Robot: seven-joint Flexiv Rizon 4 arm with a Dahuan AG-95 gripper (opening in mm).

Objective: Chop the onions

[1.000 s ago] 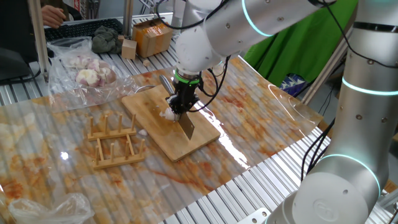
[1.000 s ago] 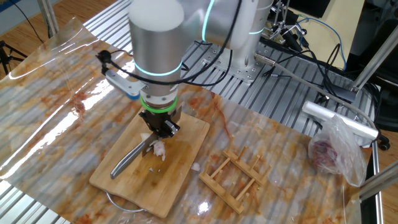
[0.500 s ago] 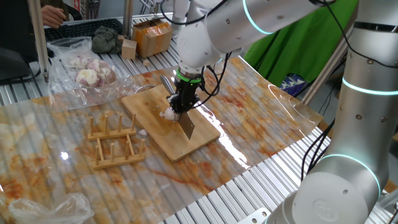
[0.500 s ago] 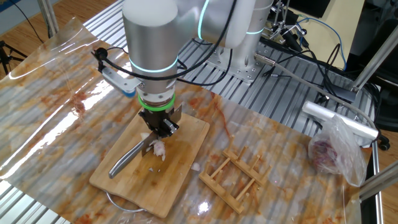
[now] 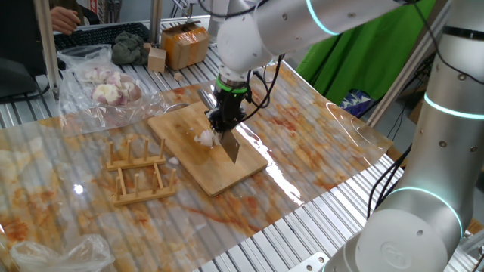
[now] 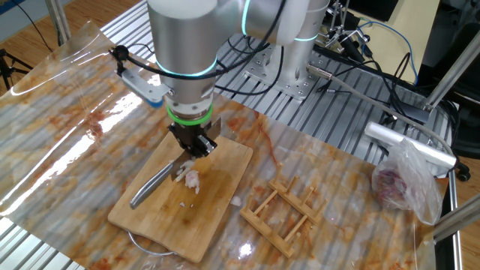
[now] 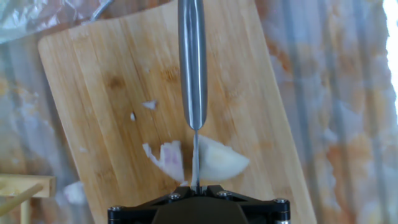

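Mid-chop here. Gripper (image 6: 192, 147) clenched on knife (image 7: 192, 68), blade edge-down. Onion (image 7: 199, 160) on cutting board (image 5: 181, 128), halves sitting either side of blade. Guessing next: shift blade sideways, chop wedges again.

A slotted wooden dish rack (image 5: 141, 172) lies flat on the clear plastic sheet stained orange-brown (image 5: 45, 181), beside the board. Behind it, a clear plastic bag of pinkish garlic bulbs (image 5: 106, 89) rests on the ribbed metal table (image 5: 23, 109). A brown cardboard box (image 5: 185, 44) stands farther back, near a dark grey crumpled cloth (image 5: 130, 50).
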